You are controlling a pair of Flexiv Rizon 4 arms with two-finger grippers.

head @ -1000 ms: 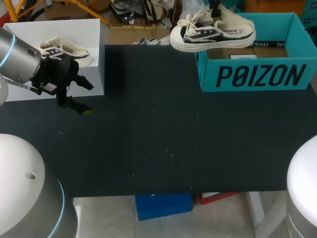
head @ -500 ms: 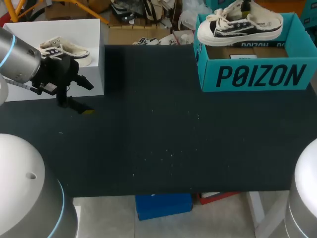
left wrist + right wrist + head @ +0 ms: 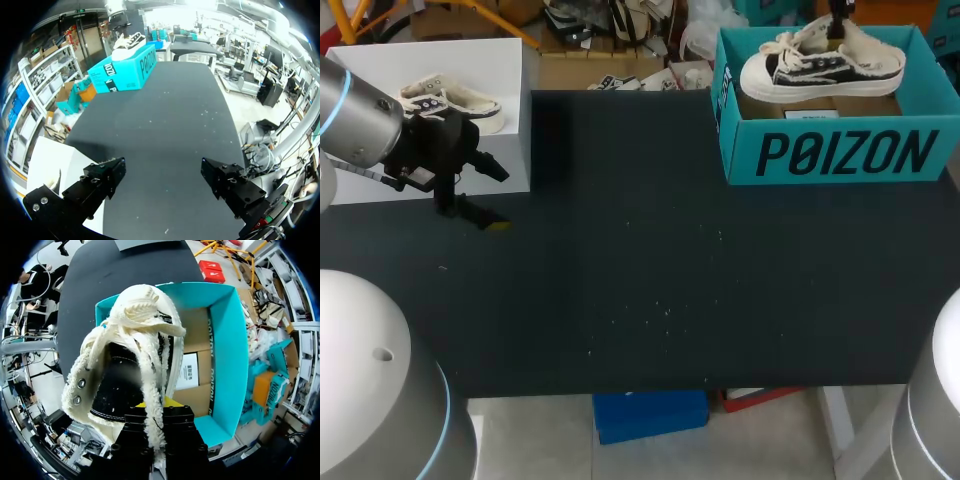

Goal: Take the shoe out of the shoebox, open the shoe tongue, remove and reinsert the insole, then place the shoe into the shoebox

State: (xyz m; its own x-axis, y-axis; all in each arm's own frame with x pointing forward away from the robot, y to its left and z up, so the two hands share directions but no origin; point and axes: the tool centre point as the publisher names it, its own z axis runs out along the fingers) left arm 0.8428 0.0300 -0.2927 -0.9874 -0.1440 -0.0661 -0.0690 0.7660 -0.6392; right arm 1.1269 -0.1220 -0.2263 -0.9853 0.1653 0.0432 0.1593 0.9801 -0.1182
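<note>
The shoe [image 3: 125, 375] fills the left middle of the right wrist view and covers much of the shoebox [image 3: 225, 355] floor; its fleecy heel collar, nipped in the right gripper [image 3: 156, 407], hides the yellow tips save a sliver. In the head view that gripper is almost wholly cut off beyond the table's far right corner; whether the sole rests on the box floor cannot be told; the left arm [image 3: 360, 120] hides part of a second shoe [image 3: 460, 100] in the white box [image 3: 430, 55].

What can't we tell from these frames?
- Insole: in the right wrist view the shoe opening is dark; the collar and right gripper cover it.
- Sole touching the shoebox floor: depth unclear in the head view, hidden by the shoe in the wrist view.
- Right gripper in the head view: cut off by the top edge.
</note>
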